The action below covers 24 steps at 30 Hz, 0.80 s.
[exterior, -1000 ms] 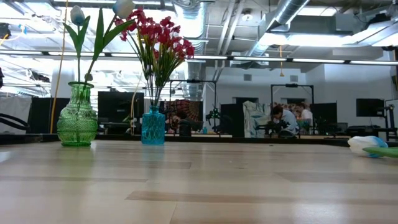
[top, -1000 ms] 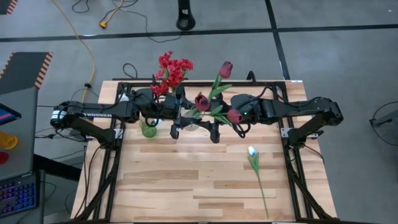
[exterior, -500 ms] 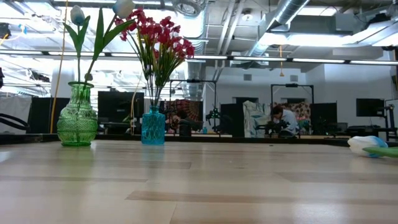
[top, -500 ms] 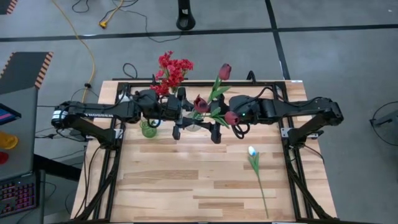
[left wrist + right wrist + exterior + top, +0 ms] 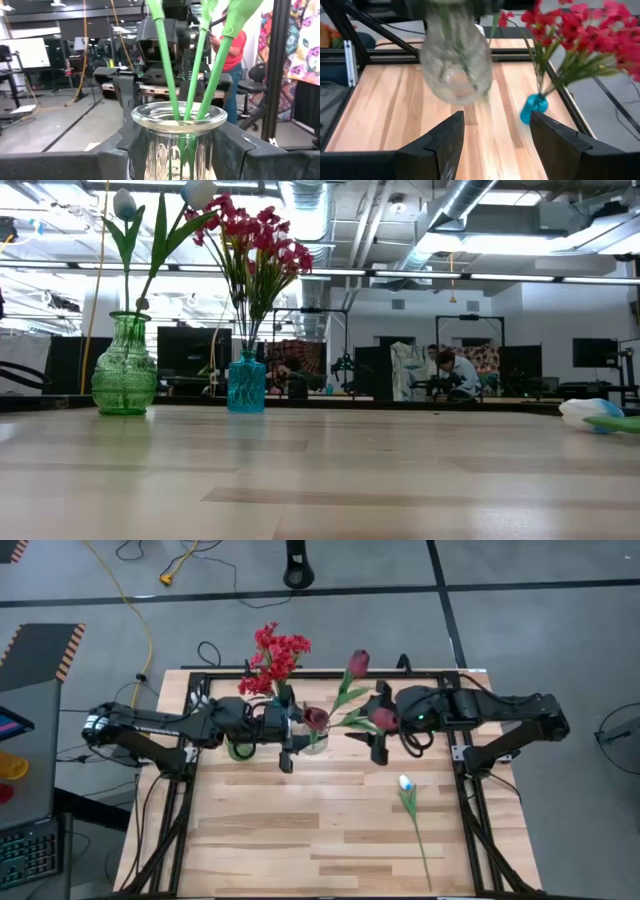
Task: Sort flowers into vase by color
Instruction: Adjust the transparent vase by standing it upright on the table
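Your left pincer (image 5: pixel 177 150) pinches the clear glass vase (image 5: pixel 176 137) near the tabletop's (image 5: pixel 300 830) far edge, with 3 maroon tulips (image 5: pixel 316 718) standing in it. Your right pincer (image 5: pixel 495 135) hangs spread and empty just beside that vase. Red blossoms (image 5: pixel 255 235) fill the blue vase (image 5: pixel 246 383); 1 white tulip (image 5: pixel 412 810) lies on the tabletop.

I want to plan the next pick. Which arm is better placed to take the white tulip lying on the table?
The right arm. Its tool is open and nearer the white tulip; the left tool holds the clear vase.
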Motion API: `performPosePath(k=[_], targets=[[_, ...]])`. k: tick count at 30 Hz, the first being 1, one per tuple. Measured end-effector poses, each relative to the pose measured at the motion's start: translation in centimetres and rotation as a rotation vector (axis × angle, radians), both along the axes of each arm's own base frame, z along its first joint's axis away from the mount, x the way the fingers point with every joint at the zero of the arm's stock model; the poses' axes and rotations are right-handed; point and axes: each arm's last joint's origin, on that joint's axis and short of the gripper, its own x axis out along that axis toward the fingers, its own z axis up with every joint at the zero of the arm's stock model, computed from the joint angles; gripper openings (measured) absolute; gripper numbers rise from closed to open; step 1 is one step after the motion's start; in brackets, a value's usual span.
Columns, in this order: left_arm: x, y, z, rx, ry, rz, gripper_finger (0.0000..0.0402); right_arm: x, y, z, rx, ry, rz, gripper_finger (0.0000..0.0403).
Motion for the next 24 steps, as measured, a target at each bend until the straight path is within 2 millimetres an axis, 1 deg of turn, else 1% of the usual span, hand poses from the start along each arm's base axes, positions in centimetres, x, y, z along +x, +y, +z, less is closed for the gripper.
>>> performPosePath(k=[4,8,11,17,21,24], targets=[[-0.2,-1.7,0.1,-0.017,-0.005,0.026,0.0156,-1.3,-0.2,0.6,-0.016,-0.004,-0.034,0.025],[-0.5,-3.9,0.1,-0.033,-0.01,0.046,0.0153,-1.9,-0.6,1.0,-0.043,-0.012,-0.048,0.025],[0.1,-5.4,-0.4,-0.058,-0.029,0.067,0.0151,-2.0,-1.0,0.9,-0.053,0.0,-0.057,0.025],[3.4,-8.3,-4.0,-0.075,-0.027,0.095,0.0157,-2.0,-1.8,0.6,-0.055,0.031,-0.091,0.025],[5.7,-9.1,-6.7,-0.103,-0.063,0.135,0.0153,-2.3,-2.3,0.6,-0.068,0.044,-0.102,0.025],[7.2,-9.2,-8.6,-0.144,-0.111,0.157,0.0152,-2.9,-2.6,0.9,-0.101,0.043,-0.101,0.025]])
